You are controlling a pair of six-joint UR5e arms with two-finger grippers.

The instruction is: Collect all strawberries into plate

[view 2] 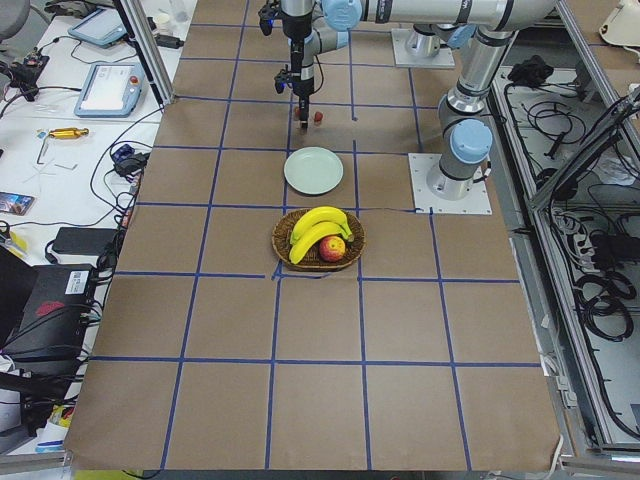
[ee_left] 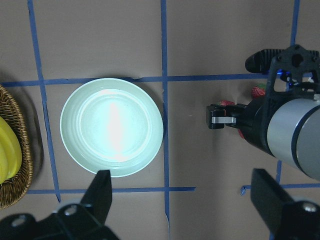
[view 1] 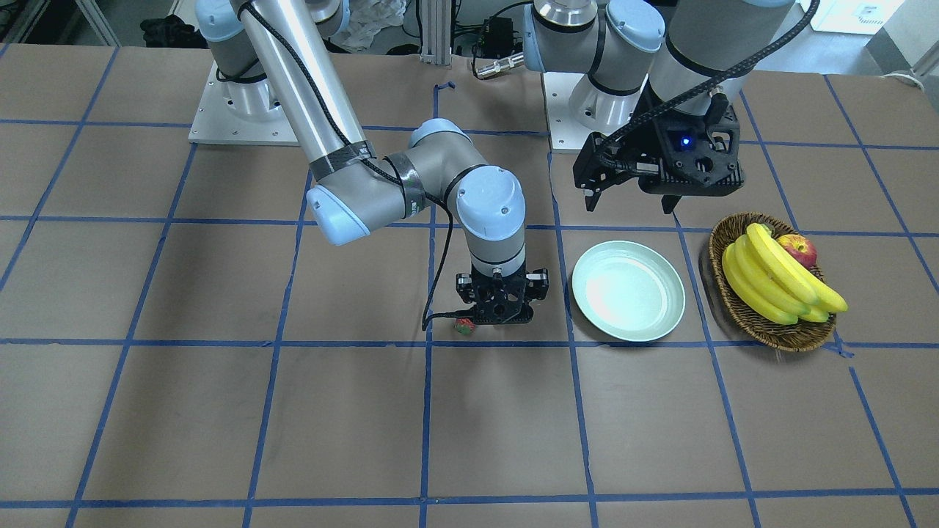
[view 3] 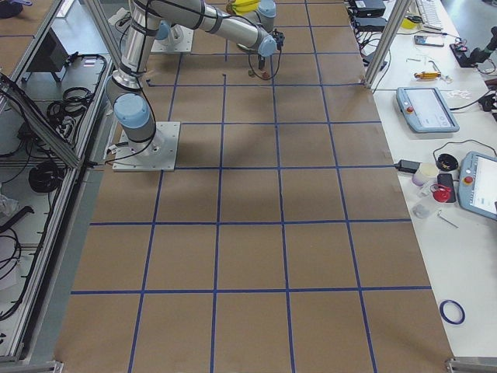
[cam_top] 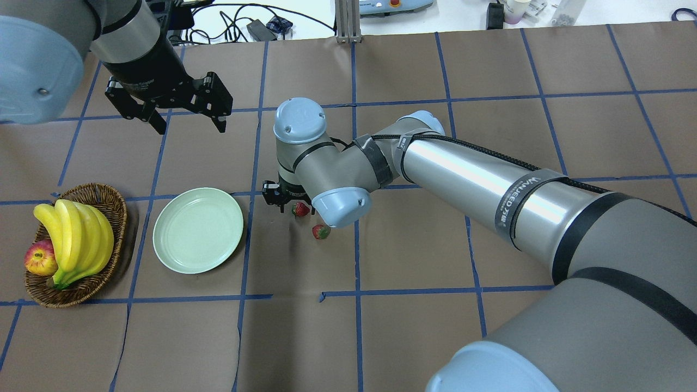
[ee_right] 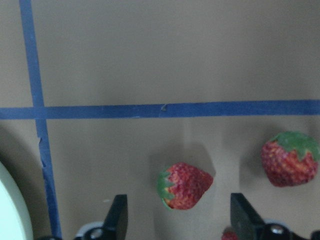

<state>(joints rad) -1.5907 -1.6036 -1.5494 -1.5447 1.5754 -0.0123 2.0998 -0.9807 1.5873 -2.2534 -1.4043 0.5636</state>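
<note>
The pale green plate (view 1: 628,290) lies empty on the table; it also shows in the overhead view (cam_top: 198,230). My right gripper (ee_right: 180,222) is open and low over the table just beside the plate. One strawberry (ee_right: 185,185) lies on the table between its fingers (ee_right: 117,220), untouched. A second strawberry (ee_right: 290,158) lies further to the side, and a third (ee_right: 229,234) peeks in at the bottom edge. Two strawberries show in the overhead view (cam_top: 300,209), (cam_top: 321,232). My left gripper (cam_top: 185,120) is open and empty, high above the plate.
A brown wicker basket (view 1: 741,312) with bananas (view 1: 770,282) and a red-yellow apple (view 1: 798,249) stands on the plate's far side from the berries. Blue tape lines grid the brown table. The right arm's forearm (cam_top: 474,179) stretches across the middle.
</note>
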